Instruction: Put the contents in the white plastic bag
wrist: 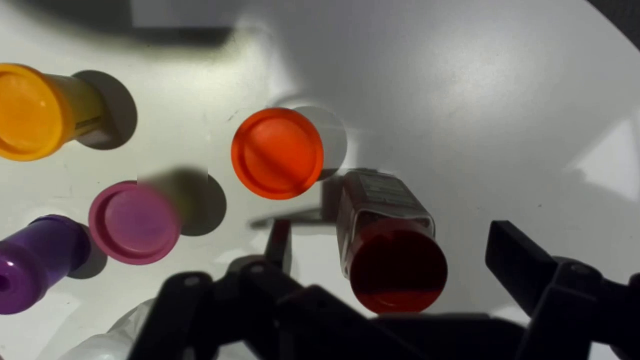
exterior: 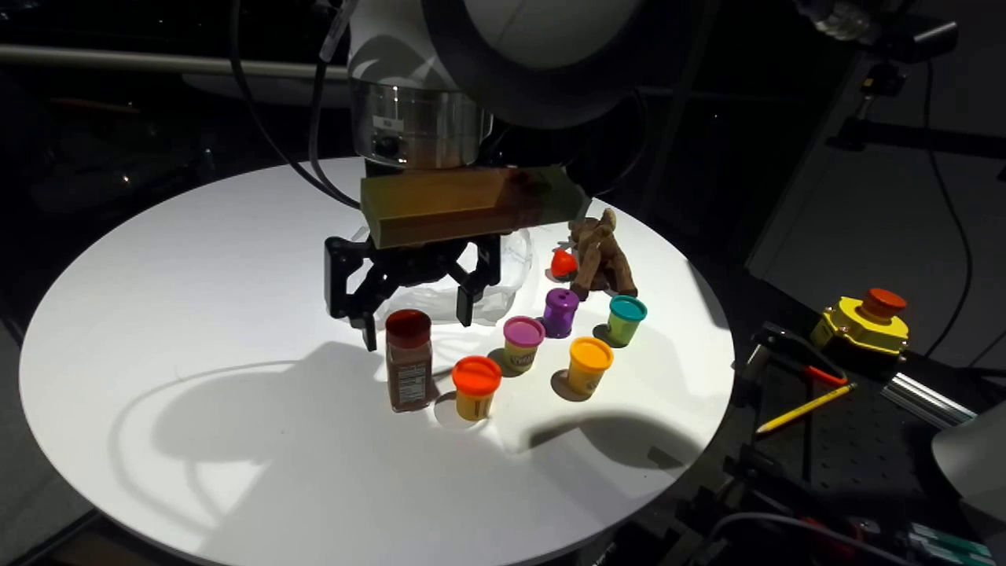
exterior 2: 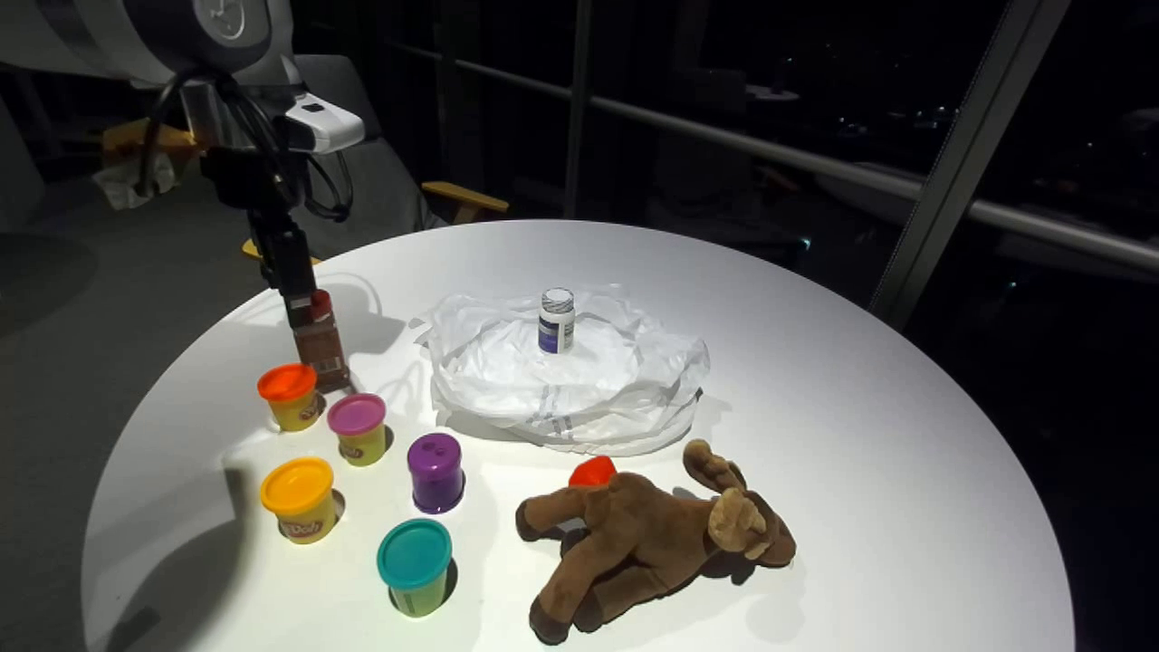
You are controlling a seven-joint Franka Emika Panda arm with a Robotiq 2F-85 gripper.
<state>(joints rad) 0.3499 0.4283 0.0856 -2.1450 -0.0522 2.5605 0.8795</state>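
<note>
Nearest in an exterior view, an orange-lidded tub (exterior: 475, 391) and a red-capped jar (exterior: 409, 373) stand on the desk (exterior: 236, 487). The jaws are spread wide near the jar, gripping nothing; beyond lies the white plastic bag (exterior 2: 579, 389), a small bottle (exterior 2: 556, 323) upright amid its folds.

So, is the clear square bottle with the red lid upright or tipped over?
Upright: the bottle stands on the round white table, its red lid on top in both exterior views.

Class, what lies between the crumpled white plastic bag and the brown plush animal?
A small red rounded object lies there, shown in both exterior views.
</note>
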